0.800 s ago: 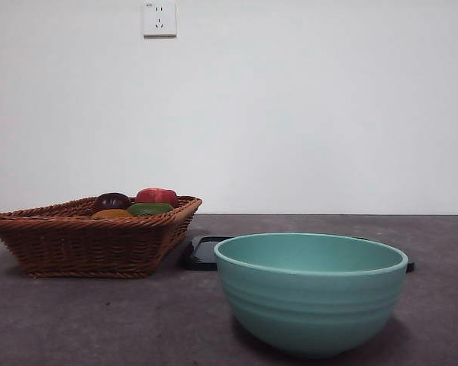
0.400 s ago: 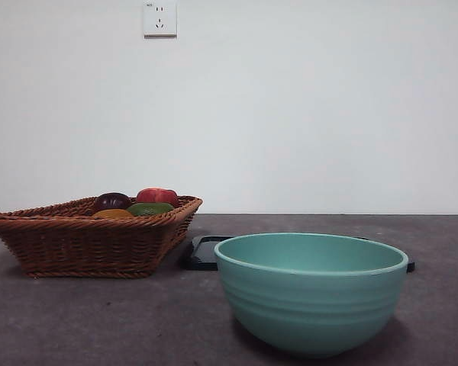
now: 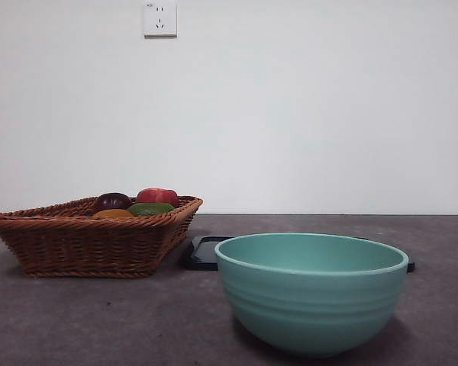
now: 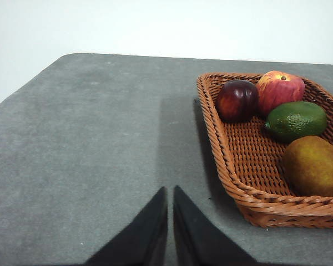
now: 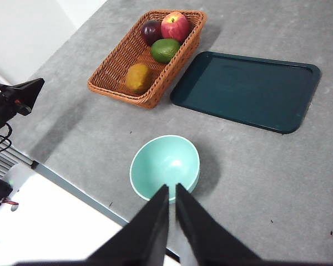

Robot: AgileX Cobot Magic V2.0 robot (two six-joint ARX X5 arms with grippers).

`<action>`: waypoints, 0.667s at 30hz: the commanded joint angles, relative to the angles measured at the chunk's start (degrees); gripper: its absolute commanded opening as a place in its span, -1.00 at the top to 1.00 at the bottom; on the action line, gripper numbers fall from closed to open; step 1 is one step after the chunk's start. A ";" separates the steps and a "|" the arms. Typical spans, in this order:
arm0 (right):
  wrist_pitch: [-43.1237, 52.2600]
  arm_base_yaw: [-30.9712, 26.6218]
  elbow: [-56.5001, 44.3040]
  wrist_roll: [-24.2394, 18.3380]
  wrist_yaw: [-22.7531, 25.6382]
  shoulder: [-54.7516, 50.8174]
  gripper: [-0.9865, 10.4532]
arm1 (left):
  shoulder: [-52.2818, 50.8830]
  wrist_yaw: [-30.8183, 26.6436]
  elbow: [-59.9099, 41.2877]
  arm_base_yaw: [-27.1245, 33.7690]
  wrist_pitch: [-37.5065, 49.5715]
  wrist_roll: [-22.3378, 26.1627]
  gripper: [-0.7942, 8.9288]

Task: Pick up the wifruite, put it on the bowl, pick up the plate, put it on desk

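The left pincer (image 4: 170, 221) has its two black jaws pressed together, holding nothing, and hangs low over bare counter (image 4: 89, 144) just outside the near-left wall of the wicker basket (image 4: 233, 166). From that pincer the wifruite (image 4: 315, 166) lies at about two o'clock, in the near end of the basket and touching the weave. Beyond it sits the green fruit (image 4: 296, 119), then the dark plum (image 4: 237, 100) and the red apple (image 4: 280, 90) at the far end.

The right pincer (image 5: 172, 213) is likewise pinched tight and empty, held high above the counter's near edge and looking steeply down. The bowl (image 5: 165, 166) is straight ahead of it at twelve o'clock, empty. The black tray (image 5: 247, 91) lies further off at about one o'clock, just beside the basket's long side, with nothing on it.

In the front view neither arm shows; the bowl stands nearest, the basket back at ten o'clock from it.

Nothing of the task looks done yet: this reads as the moment before the first reach. I judge the left arm better placed. It would need to part its jaws, lift over the basket wall, and come down on the wifruite without nudging the green fruit next to it.
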 commanded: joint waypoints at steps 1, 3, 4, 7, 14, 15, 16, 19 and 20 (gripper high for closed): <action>0.57 0.44 0.87 0.35 0.24 0.31 0.80 | -0.15 -0.13 -1.18 0.07 -0.24 0.48 0.80; 0.68 0.07 0.81 0.35 0.24 0.48 0.80 | -0.15 -0.13 -1.16 0.07 -0.24 0.50 0.80; 0.70 -0.74 0.68 0.35 0.20 0.48 0.80 | -0.15 -0.13 -1.18 0.07 -0.24 0.48 0.80; 1.09 -5.14 -0.46 -5.35 0.24 0.37 0.80 | -0.15 -0.13 -1.18 0.07 -0.24 0.48 0.80; 26.58 -22.88 -14.95 -17.25 2.54 -2.38 0.80 | -0.15 -0.13 -1.18 0.07 -0.24 0.48 0.80; 32.00 -25.14 -18.25 -17.03 2.49 -3.30 0.80 | -0.15 -0.13 -1.18 0.07 -0.24 0.48 0.80; 36.89 -27.04 -21.35 -17.07 2.58 -4.20 0.80 | -0.15 -0.13 -1.18 0.07 -0.24 0.48 0.80; 52.46 -32.70 -32.37 -17.20 2.99 -8.00 0.80 | -0.15 -0.13 -1.18 0.07 -0.24 0.48 0.80; 55.93 -34.25 -35.50 -17.27 2.97 -9.35 0.80 | -0.15 -0.13 -1.18 0.07 -0.24 0.48 0.80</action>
